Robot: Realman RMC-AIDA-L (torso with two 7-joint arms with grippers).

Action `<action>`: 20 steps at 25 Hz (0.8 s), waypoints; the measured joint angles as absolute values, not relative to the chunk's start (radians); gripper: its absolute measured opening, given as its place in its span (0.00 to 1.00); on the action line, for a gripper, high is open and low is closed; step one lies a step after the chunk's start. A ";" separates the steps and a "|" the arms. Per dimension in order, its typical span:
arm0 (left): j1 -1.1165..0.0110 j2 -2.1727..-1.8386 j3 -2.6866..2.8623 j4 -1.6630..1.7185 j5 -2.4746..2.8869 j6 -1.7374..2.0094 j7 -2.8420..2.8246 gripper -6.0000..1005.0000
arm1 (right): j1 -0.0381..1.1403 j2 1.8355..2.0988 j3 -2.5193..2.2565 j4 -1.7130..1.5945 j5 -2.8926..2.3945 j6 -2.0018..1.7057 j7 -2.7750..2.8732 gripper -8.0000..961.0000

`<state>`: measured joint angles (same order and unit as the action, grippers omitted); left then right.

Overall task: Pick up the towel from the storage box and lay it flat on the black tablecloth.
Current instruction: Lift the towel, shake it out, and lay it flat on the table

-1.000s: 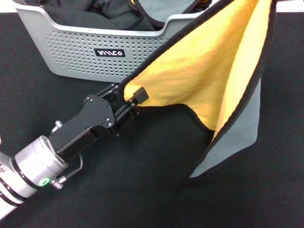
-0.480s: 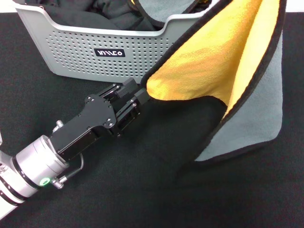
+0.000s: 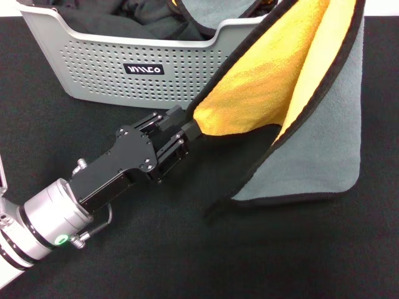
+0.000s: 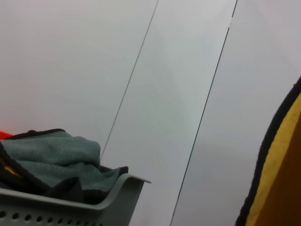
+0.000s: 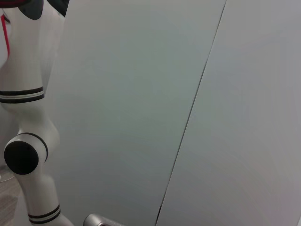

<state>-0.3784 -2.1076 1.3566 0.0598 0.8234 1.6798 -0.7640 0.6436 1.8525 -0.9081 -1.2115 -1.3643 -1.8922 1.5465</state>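
Note:
The towel (image 3: 280,81) hangs from above at the upper right, yellow-orange inside, grey-green outside, with black trim. Its lower grey part (image 3: 318,162) lies on the black tablecloth (image 3: 187,249). My left gripper (image 3: 187,128) is part open at the towel's black-trimmed corner, just in front of the storage box (image 3: 149,68). A strip of the yellow towel (image 4: 282,188) also shows in the left wrist view, beside the storage box (image 4: 94,207). The right gripper is out of view; its wrist view shows a wall and a white robot body.
Dark cloths and a grey-green fold (image 3: 156,18) fill the storage box; they appear as a grey-green heap (image 4: 51,160) in the left wrist view. A white robot body (image 5: 28,117) stands by the wall in the right wrist view.
My left gripper stayed part open at the towel's corner and shifted slightly right. The towel's hanging grey part swung down and spread wider on the tablecloth.

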 joint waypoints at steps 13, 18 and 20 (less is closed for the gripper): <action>-0.380 -2.108 1.357 0.060 0.825 1.683 -0.740 0.21 | 0.649 1.854 -0.908 -1.213 -1.365 -1.893 1.546 0.01; -0.380 -2.108 1.358 0.060 0.836 1.716 -0.720 0.11 | 0.650 1.855 -0.908 -1.212 -1.365 -1.895 1.545 0.01; -0.380 -2.108 1.358 0.060 0.836 1.725 -0.710 0.06 | 0.650 1.855 -0.908 -1.212 -1.365 -1.896 1.544 0.01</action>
